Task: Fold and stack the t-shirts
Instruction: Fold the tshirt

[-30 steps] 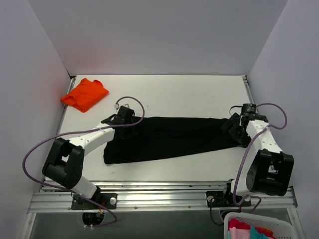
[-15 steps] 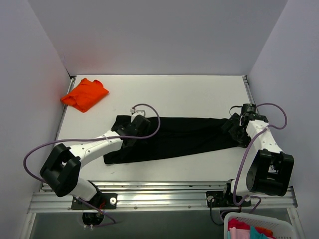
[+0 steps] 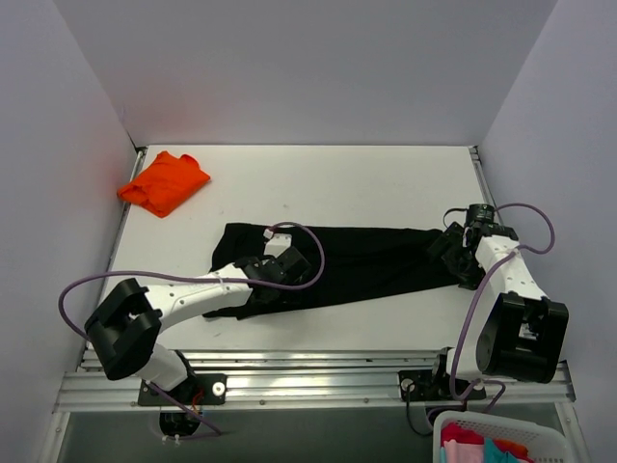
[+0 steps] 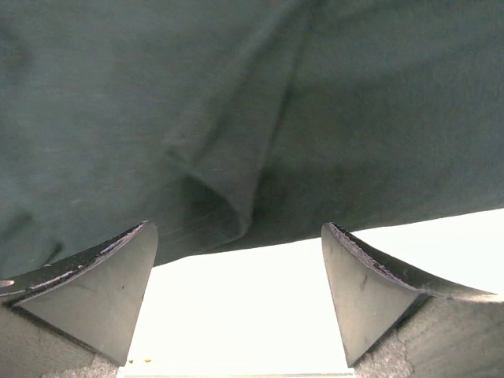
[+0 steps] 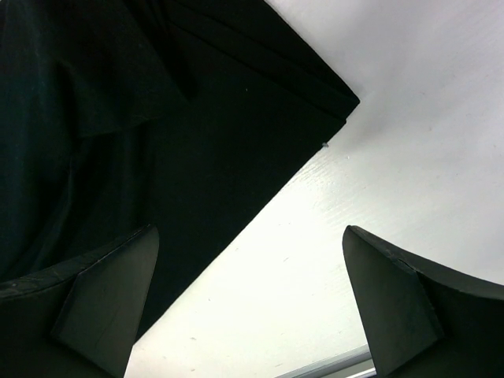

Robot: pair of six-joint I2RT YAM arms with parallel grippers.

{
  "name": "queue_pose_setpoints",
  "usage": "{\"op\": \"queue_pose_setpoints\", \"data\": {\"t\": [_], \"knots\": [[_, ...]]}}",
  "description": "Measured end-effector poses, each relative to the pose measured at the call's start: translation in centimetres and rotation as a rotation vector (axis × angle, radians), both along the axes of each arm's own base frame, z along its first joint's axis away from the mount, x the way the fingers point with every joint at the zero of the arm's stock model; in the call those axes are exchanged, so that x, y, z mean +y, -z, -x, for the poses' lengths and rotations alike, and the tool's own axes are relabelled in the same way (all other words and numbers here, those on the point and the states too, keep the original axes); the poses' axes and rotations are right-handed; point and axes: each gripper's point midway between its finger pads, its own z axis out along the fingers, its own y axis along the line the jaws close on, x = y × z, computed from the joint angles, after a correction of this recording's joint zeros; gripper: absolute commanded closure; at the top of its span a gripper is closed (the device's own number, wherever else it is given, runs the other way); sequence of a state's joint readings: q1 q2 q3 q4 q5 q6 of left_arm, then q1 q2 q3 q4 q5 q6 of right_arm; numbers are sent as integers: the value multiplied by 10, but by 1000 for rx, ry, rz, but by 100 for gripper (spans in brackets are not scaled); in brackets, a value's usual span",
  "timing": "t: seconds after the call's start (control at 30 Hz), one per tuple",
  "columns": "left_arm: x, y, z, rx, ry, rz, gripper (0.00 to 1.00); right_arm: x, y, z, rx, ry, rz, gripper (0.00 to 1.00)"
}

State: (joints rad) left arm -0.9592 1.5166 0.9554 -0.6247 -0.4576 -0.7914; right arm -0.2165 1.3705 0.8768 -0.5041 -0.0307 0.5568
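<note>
The black t-shirt (image 3: 371, 260) lies as a long folded band across the middle of the table. My left gripper (image 3: 285, 274) hovers low over its left half, jaws wide open and holding nothing. In the left wrist view the gripper (image 4: 236, 264) has bare white table between its fingers and the creased black cloth (image 4: 236, 118) just beyond them. My right gripper (image 3: 451, 253) is open at the band's right end. In the right wrist view the gripper (image 5: 248, 272) also stands over bare table, with the black t-shirt's edge (image 5: 157, 118) beside its left finger. The orange t-shirt (image 3: 164, 183) lies folded at the far left.
White walls close off the table at the back and on both sides. A metal rail (image 3: 318, 381) runs along the near edge by the arm bases. A white basket (image 3: 461, 424) with colourful cloth sits below the table at the bottom right.
My left gripper moved right and toward the near edge along the black t-shirt, pulling its left end over, then opened and let go. The right arm stayed put.
</note>
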Motion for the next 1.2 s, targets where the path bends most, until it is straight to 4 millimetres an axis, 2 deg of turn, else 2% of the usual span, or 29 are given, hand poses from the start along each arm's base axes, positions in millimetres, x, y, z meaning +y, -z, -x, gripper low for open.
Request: {"op": "queue_pose_setpoints", "data": {"t": [0.1, 0.23, 0.33, 0.37, 0.4, 0.47, 0.5, 0.53, 0.6, 0.73, 0.9, 1.07, 1.2], "knots": [[7, -16, -11, -34, -50, 20, 6, 0, -2, 0, -9, 1, 1, 2], [22, -37, -43, -86, -153, 66, 2, 0, -5, 0, -20, 2, 3, 2], [46, -39, -67, -85, -257, 101, 13, 0, -5, 0, -21, 3, 3, 2], [54, -37, -74, -77, -288, 113, 19, 0, -5, 0, -21, 3, 3, 2], [63, -35, -83, -74, -325, 129, 34, 0, -5, -1, -21, 7, 2, 1], [76, -29, -95, -59, -373, 144, 56, 0, -5, -1, -22, 10, 1, 2], [80, -24, -100, -46, -388, 152, 78, 0, -5, -1, -22, 14, 0, 2], [84, -17, -104, -30, -408, 156, 89, 0, -5, -1, -20, 17, -2, 2], [90, 3, -109, 24, -426, 150, 97, 0, -4, -3, -17, 21, -4, 2], [89, 41, -115, 128, -418, 102, 98, -1, -2, -9, -4, 29, -9, 2], [67, 41, -158, 138, -384, 100, 98, -2, 3, -17, 17, 49, -18, 2], [45, 38, -216, 142, -346, 60, 98, -6, -1, -27, -10, 78, -7, 3], [19, 35, -295, 84, -295, 67, 98, -7, -9, -39, -67, 99, -10, 3]]}}
